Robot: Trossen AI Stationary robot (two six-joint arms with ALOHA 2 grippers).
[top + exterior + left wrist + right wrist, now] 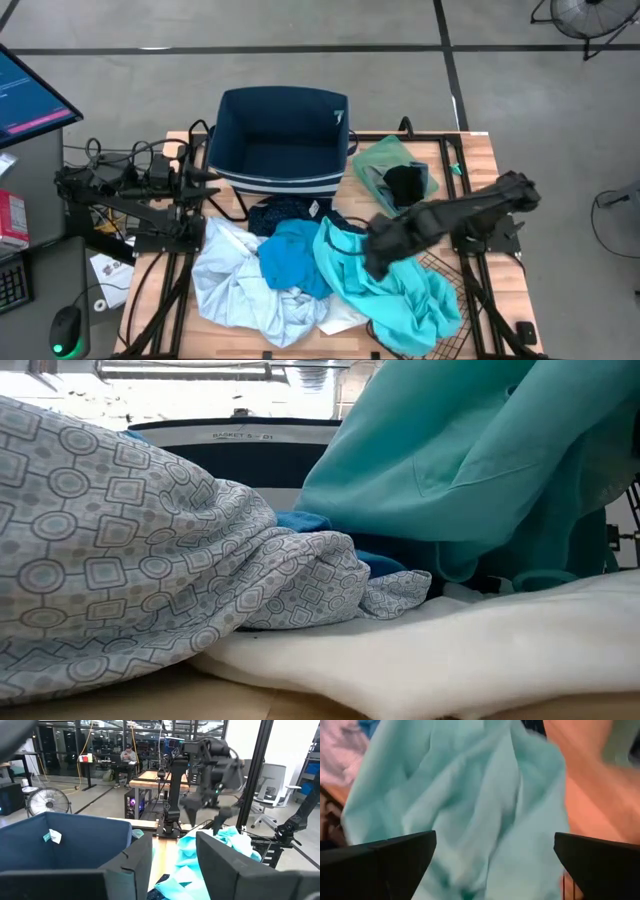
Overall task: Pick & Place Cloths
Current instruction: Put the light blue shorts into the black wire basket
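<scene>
A heap of cloths lies on the table's near half. It holds a pale blue-white patterned one (238, 285), a deeper blue one (295, 255), a bright turquoise one (395, 290) and a navy dotted one (290, 212). A white cloth (450, 650) lies under the heap's near edge. Green, grey and black cloths (395, 178) lie apart, right of the bin. My right gripper (495, 845) hovers open just above the turquoise cloth (470, 795), one finger on either side of its folds. My left gripper (174, 842) waits open at the table's left, beside the bin.
The boxy navy bin with white stripes (283, 140) stands open at the table's far middle. A black wire mesh basket (447, 272) lies partly under the turquoise cloth at the right. Bare wood shows at the far right corner (470, 150). A person sits at a desk in the room beyond (127, 755).
</scene>
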